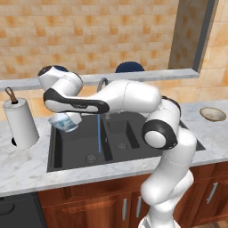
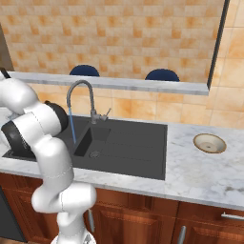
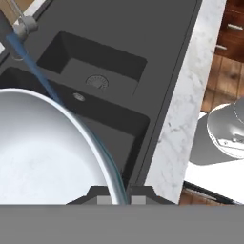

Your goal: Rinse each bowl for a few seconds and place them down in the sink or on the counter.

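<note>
The gripper pinches the thin rim of the round pale blue bowl, white inside, over the matte dark grey double-basin sink; the tan bowl sits on the marbled counter.

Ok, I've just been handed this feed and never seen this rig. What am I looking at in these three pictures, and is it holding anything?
It is a white robot arm on a base in front of a kitchen counter. Two pictures come from cameras on the base, behind the arm to its left and right. The third looks along the gripper from the hand.

The gripper is shut on the rim of the blue bowl, held over the dark sink. The tap is running; a thin blue stream falls just beside the bowl. A tan bowl sits on the counter right of the sink, and a paper towel roll stands to its left.
</note>
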